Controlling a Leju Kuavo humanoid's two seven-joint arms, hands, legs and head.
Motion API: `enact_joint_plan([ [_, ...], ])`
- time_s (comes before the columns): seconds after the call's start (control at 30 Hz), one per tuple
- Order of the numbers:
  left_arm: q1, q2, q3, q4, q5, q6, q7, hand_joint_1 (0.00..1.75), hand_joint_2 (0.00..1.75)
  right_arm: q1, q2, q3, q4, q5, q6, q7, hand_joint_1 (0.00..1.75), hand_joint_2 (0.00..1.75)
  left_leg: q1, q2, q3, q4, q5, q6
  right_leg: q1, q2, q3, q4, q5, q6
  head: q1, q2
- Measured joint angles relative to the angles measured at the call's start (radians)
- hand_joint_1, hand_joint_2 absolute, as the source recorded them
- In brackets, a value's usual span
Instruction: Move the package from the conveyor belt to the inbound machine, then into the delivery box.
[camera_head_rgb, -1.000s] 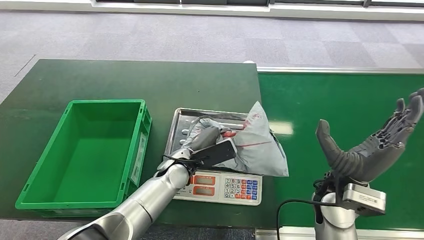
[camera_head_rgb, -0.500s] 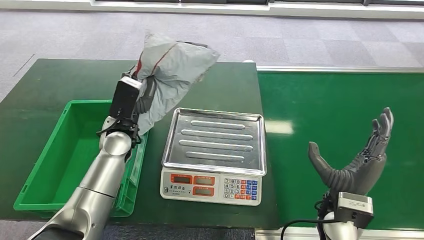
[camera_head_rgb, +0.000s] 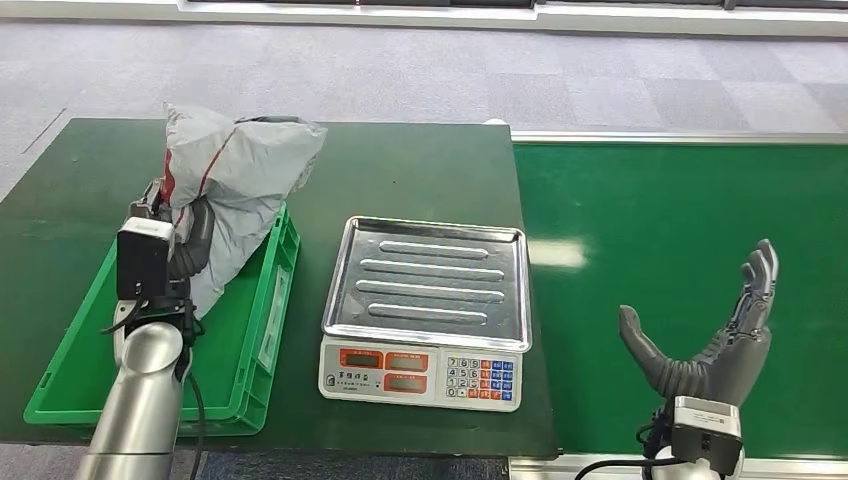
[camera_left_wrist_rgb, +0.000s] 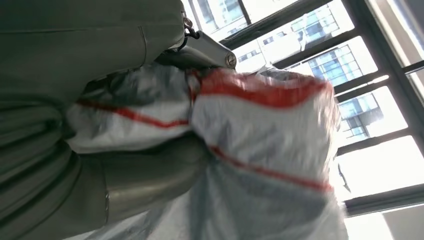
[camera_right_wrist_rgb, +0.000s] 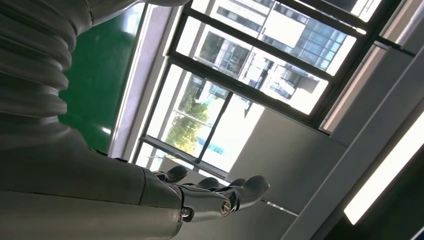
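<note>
The package (camera_head_rgb: 235, 190) is a grey plastic mailer with red stripes. My left hand (camera_head_rgb: 190, 245) grips it and holds it up over the green delivery box (camera_head_rgb: 255, 360) at the left of the table. Up close the same package (camera_left_wrist_rgb: 260, 150) bulges out past the thumb of my left hand (camera_left_wrist_rgb: 145, 175). The inbound machine, a scale with a steel tray (camera_head_rgb: 430, 285), stands bare in the middle. My right hand (camera_head_rgb: 715, 345) is raised palm up over the green conveyor belt (camera_head_rgb: 680, 220), fingers spread, holding nothing. The right wrist view has my right hand (camera_right_wrist_rgb: 210, 195) against windows.
The scale's keypad and displays (camera_head_rgb: 425, 372) face the near edge. The dark green table (camera_head_rgb: 400, 170) extends behind the box and scale. Grey carpet floor (camera_head_rgb: 420, 70) lies beyond the table.
My left arm has swung the package left and higher, from the scale's tray to over the box. My right hand has sunk a little.
</note>
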Motion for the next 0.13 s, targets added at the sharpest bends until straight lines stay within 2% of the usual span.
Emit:
enact_joint_plan([
  [0.13,0.136,0.002,0.033,-0.121,-0.028,-0.08,0.005,0.0,1.75,0.013,0.002,-0.014,0.0,-0.001,0.005,-0.002,0.0,1.75,0.0,0.0,0.0,0.0,0.0,0.0,0.0,-0.001,0.0,0.0,-0.001,-0.001,0.0,0.0],
])
